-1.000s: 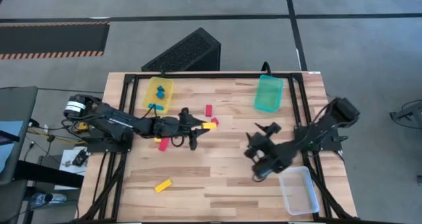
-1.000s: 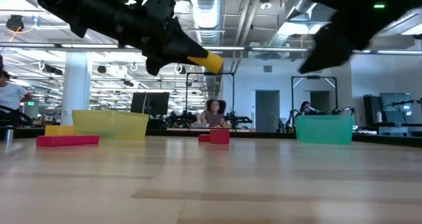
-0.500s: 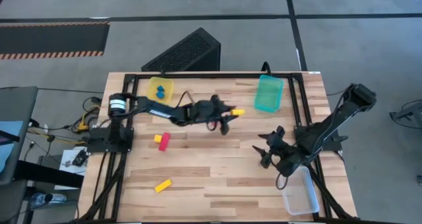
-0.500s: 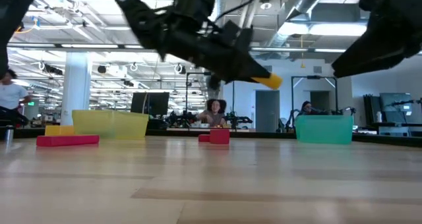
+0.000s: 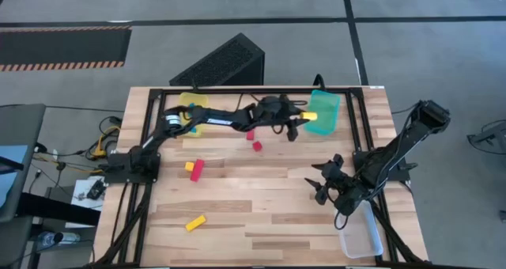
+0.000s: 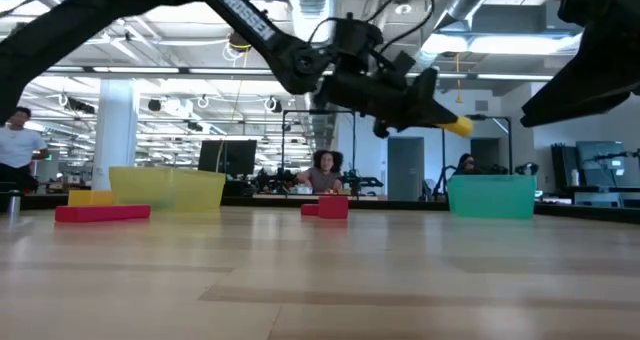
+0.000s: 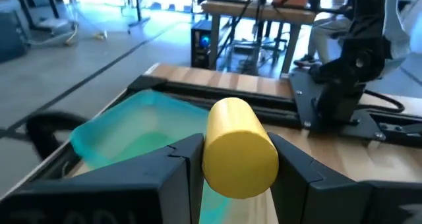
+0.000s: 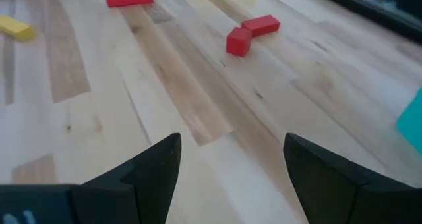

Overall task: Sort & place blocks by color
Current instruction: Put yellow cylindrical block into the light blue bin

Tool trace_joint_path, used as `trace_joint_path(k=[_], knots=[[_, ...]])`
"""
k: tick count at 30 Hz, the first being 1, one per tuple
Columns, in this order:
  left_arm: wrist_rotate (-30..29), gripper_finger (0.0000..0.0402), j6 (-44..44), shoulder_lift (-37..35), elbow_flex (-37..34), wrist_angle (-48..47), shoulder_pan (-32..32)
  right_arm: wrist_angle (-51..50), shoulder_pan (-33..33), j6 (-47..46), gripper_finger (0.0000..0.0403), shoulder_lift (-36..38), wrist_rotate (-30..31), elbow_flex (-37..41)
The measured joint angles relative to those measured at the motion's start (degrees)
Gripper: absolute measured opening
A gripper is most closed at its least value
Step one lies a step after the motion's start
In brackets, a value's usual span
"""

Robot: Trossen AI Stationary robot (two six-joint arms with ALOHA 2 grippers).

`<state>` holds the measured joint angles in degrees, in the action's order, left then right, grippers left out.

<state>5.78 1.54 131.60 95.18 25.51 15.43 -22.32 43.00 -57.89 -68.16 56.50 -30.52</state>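
- 1 yellow block (image 5: pixel 310 115) is in the air, clamped between the fingers of the left gripper (image 5: pixel 304 116), which has travelled from mid-table, near the red pieces, to the near rim of the teal tray (image 5: pixel 322 113) at the table's far edge.
- That sweep means transport is nearly done; my judgement is that the release over the tray comes next, though a yellow piece going to a teal tray while the yellow tray (image 5: pixel 192 111) holds blue blocks (image 5: pixel 190 108) makes the colour scheme uncertain.
- In the left wrist view the block (image 7: pixel 239 148) sits squarely between both dark fingers (image 7: pixel 179 168), gripped on its sides, its rounded end pointing toward the teal tray (image 7: pixel 142 128) ahead and below.
- From the low view the block (image 6: pixel 457 126) hangs above the tray wall (image 6: pixel 490 196); whether it is past the rim I cannot tell.
- Waiting: the right gripper (image 5: pixel 326 185) has pulled back toward the clear tray (image 5: pixel 357 231) and hovers with jaws spread wide, holding nothing.
- Left on the wood: 2 red blocks (image 5: pixel 254 140) centre, a red bar (image 5: pixel 195 170) and a yellow bar (image 5: pixel 194 222).
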Motion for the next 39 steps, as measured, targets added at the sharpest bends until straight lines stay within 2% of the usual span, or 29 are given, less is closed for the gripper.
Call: trace_joint_path(k=[5, 9, 20, 28, 39], knots=[[0.0, 0.0099, -1.6, 5.3, 6.3, -2.2, 0.0, -3.8, -0.3, -4.2, 0.0290, 0.0, -0.3, 0.0], [0.0, 0.0106, -1.6, 7.4, 8.8, -2.1, 0.0, -7.8, -1.0, -7.4, 0.0290, 0.0, -0.8, 0.0], [1.4, 0.0111, -4.9, 8.6, 9.2, 0.0, 0.1, -9.0, -3.5, -7.8, 0.0290, 0.0, -0.9, 0.0], [2.5, 0.0112, -2.0, 11.3, 10.5, 2.7, 0.1, -8.8, -5.3, -6.5, 0.0290, 0.0, -1.0, 0.0], [1.6, 0.0147, -3.2, 12.1, 10.5, 2.6, 0.1, -8.8, -7.2, -5.1, 0.0290, 0.0, -1.2, 0.0]])
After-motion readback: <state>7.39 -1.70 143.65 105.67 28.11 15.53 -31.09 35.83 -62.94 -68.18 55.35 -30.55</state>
